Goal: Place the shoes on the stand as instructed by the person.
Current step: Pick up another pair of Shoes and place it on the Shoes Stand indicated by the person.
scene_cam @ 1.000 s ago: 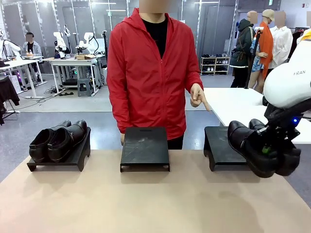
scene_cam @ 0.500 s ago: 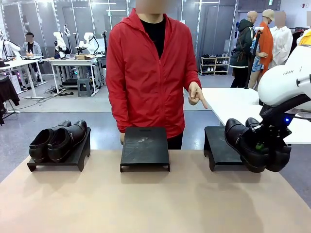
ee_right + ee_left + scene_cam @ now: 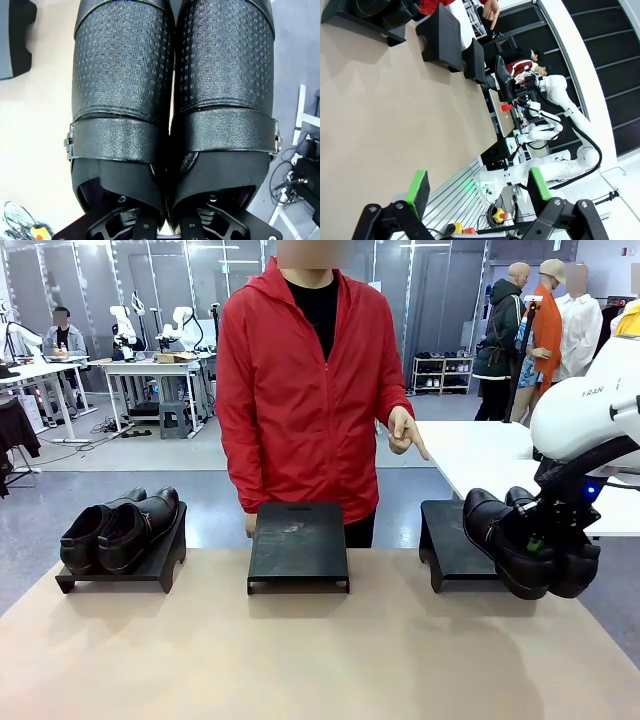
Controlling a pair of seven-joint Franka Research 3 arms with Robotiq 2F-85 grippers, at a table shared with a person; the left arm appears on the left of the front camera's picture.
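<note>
My right gripper (image 3: 541,541) is shut on a pair of glossy black shoes (image 3: 512,543), held in the air at the right end of the table with toes to the left, beside and partly in front of the bare right stand (image 3: 452,543). In the right wrist view the gripper (image 3: 170,221) pinches the inner walls of both shoes (image 3: 122,95) together. The person (image 3: 310,390) in red stands behind the middle stand (image 3: 298,545), one hand (image 3: 404,433) pointing down to the right. Another pair of shoes (image 3: 120,528) rests on the left stand (image 3: 150,568). My left gripper (image 3: 477,189) hangs open above the table.
The tan table (image 3: 300,650) has free room in front of the three stands. A white table (image 3: 480,455) stands behind the right stand. In the left wrist view the right arm (image 3: 560,100) with the shoes shows far off.
The right arm has lowered the shoes slightly and drawn them left, closer to the right stand. The person's pointing hand has risen a little. The last half second shows almost no motion.
</note>
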